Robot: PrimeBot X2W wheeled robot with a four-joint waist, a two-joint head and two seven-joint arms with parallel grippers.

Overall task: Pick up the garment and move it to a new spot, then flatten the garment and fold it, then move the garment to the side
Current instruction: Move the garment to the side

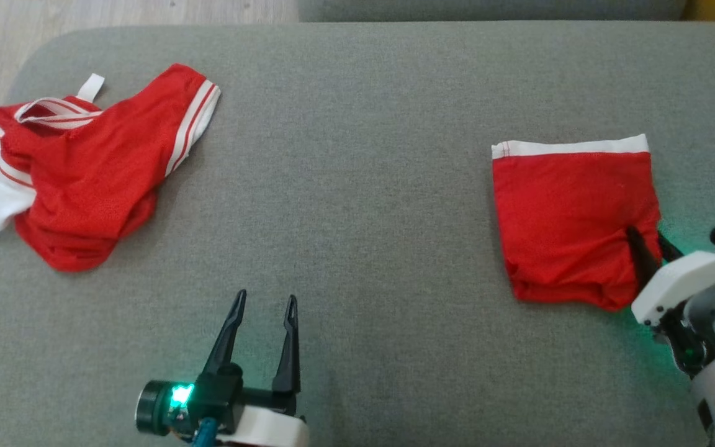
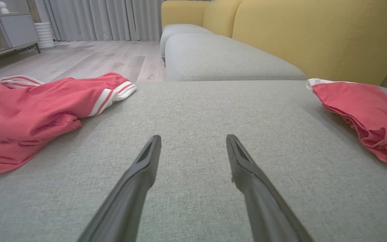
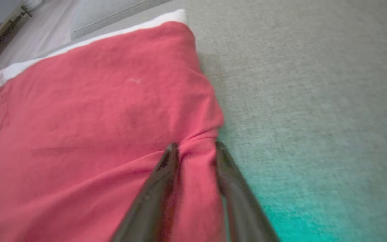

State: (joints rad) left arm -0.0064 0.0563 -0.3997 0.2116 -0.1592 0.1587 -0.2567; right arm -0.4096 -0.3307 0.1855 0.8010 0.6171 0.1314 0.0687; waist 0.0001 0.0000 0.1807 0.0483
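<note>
Where it puckers, the right tool (image 3: 195, 146) pinches the garment (image 3: 96, 101).

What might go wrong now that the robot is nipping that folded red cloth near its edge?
1. The right pincer has only a small pucker near one edge of the folded red garment. Lifting from there may let the layers fall open and undo the fold.
2. So thin a pinch might slip out mid-move.
3. The left pincer hangs open over the grey cushion, so the garment's far side has no support.
</note>
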